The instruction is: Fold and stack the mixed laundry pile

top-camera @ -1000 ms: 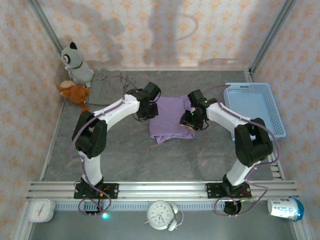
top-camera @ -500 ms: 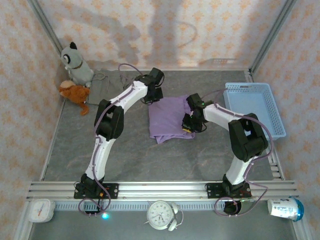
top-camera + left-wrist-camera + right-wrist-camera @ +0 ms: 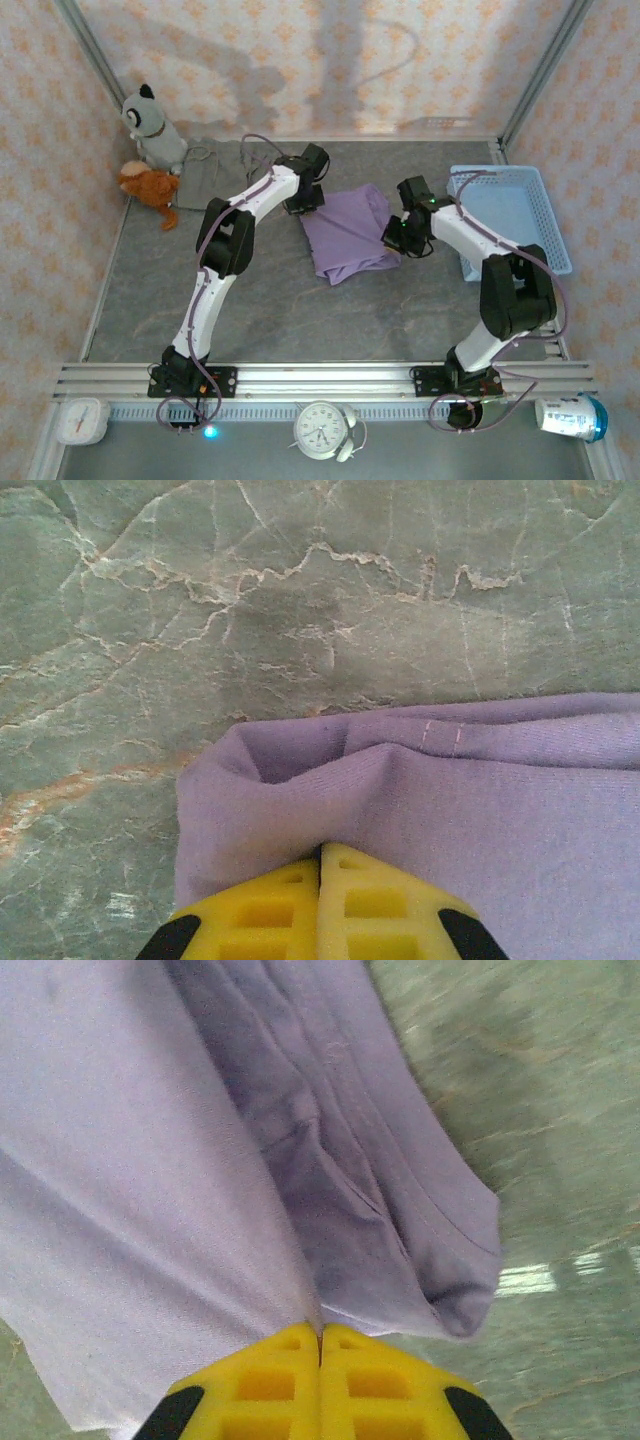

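Laundry sits in 2 places in the top view. The lavender garment (image 3: 348,238) lies rumpled near the middle of the grey marbled worktop (image 3: 250,300), between the 2 arms. The taupe garment (image 3: 203,176) lies flat at the far left, apart from the lavender one. Just beside the taupe piece, in the far-left corner, a grey plush toy (image 3: 150,125) sits upright with an orange plush toy (image 3: 147,184) in front of it. The left fingers (image 3: 304,201) are down at the lavender garment's far-left corner. The right fingers (image 3: 397,236) are at its right edge. A light blue slatted basket (image 3: 545,215) stands at the right side of the worktop, just beside the right arm's forearm. From this height it cannot be told how either pair of fingers stands.

The left wrist view is much closer. The yellow left fingers (image 3: 338,868) are clenched together with no gap, and lavender cloth (image 3: 480,810) is pinched at their tips. A hemmed edge of the garment folds over just ahead of them and bulges into a small loop at the corner. Bare veined stone (image 3: 200,600) lies beyond the hem.

In the right wrist view, the yellow right fingers (image 3: 340,1348) are likewise clenched tight on the lavender fabric (image 3: 150,1160). It fans away from their tips in a broad smooth sheet on the left and in darker, layered folds on the right. The folds end in a hemmed corner that hangs over the worktop (image 3: 560,1110), which looks blurred here.
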### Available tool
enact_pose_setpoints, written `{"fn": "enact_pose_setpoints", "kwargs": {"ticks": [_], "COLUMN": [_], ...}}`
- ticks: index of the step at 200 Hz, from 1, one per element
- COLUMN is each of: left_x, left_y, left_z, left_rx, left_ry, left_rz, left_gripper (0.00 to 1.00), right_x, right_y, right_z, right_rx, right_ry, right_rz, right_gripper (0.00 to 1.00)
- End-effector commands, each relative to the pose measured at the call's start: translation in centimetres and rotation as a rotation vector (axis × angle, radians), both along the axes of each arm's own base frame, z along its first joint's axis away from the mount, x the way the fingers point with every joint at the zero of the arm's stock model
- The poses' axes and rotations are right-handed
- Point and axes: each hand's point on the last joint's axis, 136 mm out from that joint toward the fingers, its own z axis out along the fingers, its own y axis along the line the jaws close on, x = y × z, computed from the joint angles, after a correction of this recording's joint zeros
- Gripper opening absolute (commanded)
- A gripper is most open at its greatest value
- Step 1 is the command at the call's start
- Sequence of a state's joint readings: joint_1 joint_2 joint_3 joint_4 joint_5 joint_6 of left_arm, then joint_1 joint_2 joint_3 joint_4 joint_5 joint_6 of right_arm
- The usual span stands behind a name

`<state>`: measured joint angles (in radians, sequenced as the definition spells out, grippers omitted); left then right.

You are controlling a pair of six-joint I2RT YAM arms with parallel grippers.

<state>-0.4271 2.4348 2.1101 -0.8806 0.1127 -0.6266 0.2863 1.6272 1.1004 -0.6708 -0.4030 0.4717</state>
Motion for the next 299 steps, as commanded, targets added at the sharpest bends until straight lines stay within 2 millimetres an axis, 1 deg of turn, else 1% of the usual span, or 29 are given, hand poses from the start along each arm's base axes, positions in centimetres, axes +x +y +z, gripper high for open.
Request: {"fn": "enact_pose_setpoints", "kwargs": {"ticks": [1, 13, 34, 49, 67, 77, 85, 104, 113, 121, 134, 143, 152, 163, 182, 194, 196, 211, 214, 218, 222, 224, 237, 248, 259, 283, 288, 290, 299], "left_x": [-3.5, -3.7, -4.0, -4.3, -4.3, -4.1, -3.8, -2.8, -2.0, -1.5, -0.7, -0.4, -0.5, -1.0, -3.1, -5.0, -5.1, -8.0, -8.3, -9.1, -9.7, -10.0, -11.6, -12.4, -13.0, -13.7, -13.7, -13.9, -14.2], "left_y": [1.9, 1.6, 1.3, 1.2, 0.9, 0.7, 0.6, -0.2, -0.6, -0.9, -1.2, -1.3, -1.3, -1.0, -0.3, 0.2, 0.3, 0.7, 0.7, 0.7, 0.6, 0.6, 0.3, -0.4, -1.1, -2.1, -2.5, -2.6, -3.1], "left_z": [-4.5, -4.5, -4.6, -4.6, -4.3, -3.8, -3.2, -0.8, 0.8, 2.1, 4.5, 6.3, 8.1, 10.1, 12.0, 12.0, 12.3, 11.0, 11.1, 10.4, 9.5, 10.1, 8.8, 7.6, 6.5, 4.1, 4.1, 3.1, 2.0], "left_rx": [0.116, 0.123, 0.132, 0.133, 0.124, 0.115, 0.109, 0.067, 0.043, 0.026, -0.003, -0.023, -0.036, -0.042, -0.062, -0.078, -0.085, -0.105, -0.114, -0.117, -0.12, -0.13, -0.139, -0.156, -0.153, -0.091, -0.104, -0.096, -0.09], "left_ry": [0.151, 0.153, 0.157, 0.16, 0.157, 0.148, 0.14, 0.1, 0.066, 0.042, 0.002, -0.024, -0.048, -0.07, -0.086, -0.076, -0.083, -0.058, -0.066, -0.052, -0.039, -0.053, -0.047, -0.037, -0.028, -0.005, -0.005, 0.015, 0.032], "left_rz": [-0.033, -0.05, -0.066, -0.073, -0.081, -0.086, -0.089, -0.096, -0.098, -0.097, -0.09, -0.087, -0.087, -0.09, -0.094, -0.092, -0.089, -0.082, -0.077, -0.076, -0.075, -0.076, -0.074, -0.067, -0.069, -0.086, -0.087, -0.088, -0.093], "left_gripper": [0.0, 0.0, 0.0, 0.0, 0.0, 0.0, 0.0, 0.07, 0.1, 0.15, 0.33, 0.42, 0.47, 0.49, 0.49, 0.45, 0.44, 0.3, 0.28, 0.25, 0.22, 0.21, 0.15, 0.12, 0.1, 0.06, 0.05, 0.05, 0.05], "right_x": [-2.1, -1.2, 0.4, 1.3, 1.4, 1.0, 0.6, -1.0, -1.8, -2.7, -3.9, -4.5, -4.9, -5.0, -4.8, -4.6, -4.6, -4.5, -4.5, -4.5, -4.5, -4.5, -4.4, -4.4, -4.5, -4.5, -4.5, -4.5, -4.4], "right_y": [-2.3, -3.1, -4.6, -4.8, -4.6, -4.4, -4.2, -3.1, -2.2, -1.5, -0.1, 1.0, 1.8, 2.3, 2.5, 2.4, 2.4, 2.3, 2.3, 2.3, 2.3, 2.2, 2.3, 2.3, 2.4, 2.5, 2.5, 2.5, 2.5], "right_z": [-4.5, -5.7, -7.1, -7.2, -6.9, -6.7, -6.7, -6.9, -6.9, -7.0, -7.0, -6.9, -6.8, -6.7, -6.4, -6.3, -6.3, -6.4, -6.4, -6.4, -6.5, -6.5, -6.5, -6.6, -6.8, -6.7, -6.6, -6.6, -6.4], "right_rx": [-0.107, -0.126, -0.148, -0.142, -0.144, -0.129, -0.118, -0.063, -0.033, -0.023, 0.002, 0.029, 0.059, 0.083, 0.093, 0.085, 0.083, 0.078, 0.076, 0.075, 0.074, 0.074, 0.077, 0.078, 0.078, 0.083, 0.085, 0.085, 0.087], "right_ry": [0.116, 0.124, 0.128, 0.133, 0.139, 0.152, 0.164, 0.204, 0.219, 0.235, 0.246, 0.248, 0.245, 0.239, 0.225, 0.22, 0.22, 0.221, 0.223, 0.223, 0.224, 0.224, 0.226, 0.23, 0.237, 0.235, 0.234, 0.233, 0.227], "right_rz": [0.019, 0.0, -0.037, -0.027, 0.003, 0.017, 0.023, 0.028, 0.035, 0.041, 0.052, 0.048, 0.036, 0.01, -0.018, -0.024, -0.023, -0.025, -0.025, -0.026, -0.027, -0.029, -0.029, -0.03, -0.026, -0.028, -0.028, -0.026, -0.026], "right_gripper": [0.0, 0.0, 0.0, 0.01, 0.06, 0.11, 0.12, 0.08, 0.07, 0.05, 0.04, 0.04, 0.03, 0.02, 0.0, 0.0, 0.0, 0.0, 0.0, 0.0, 0.0, 0.0, 0.0, 0.0, 0.0, 0.0, 0.0, 0.0, 0.0]}}
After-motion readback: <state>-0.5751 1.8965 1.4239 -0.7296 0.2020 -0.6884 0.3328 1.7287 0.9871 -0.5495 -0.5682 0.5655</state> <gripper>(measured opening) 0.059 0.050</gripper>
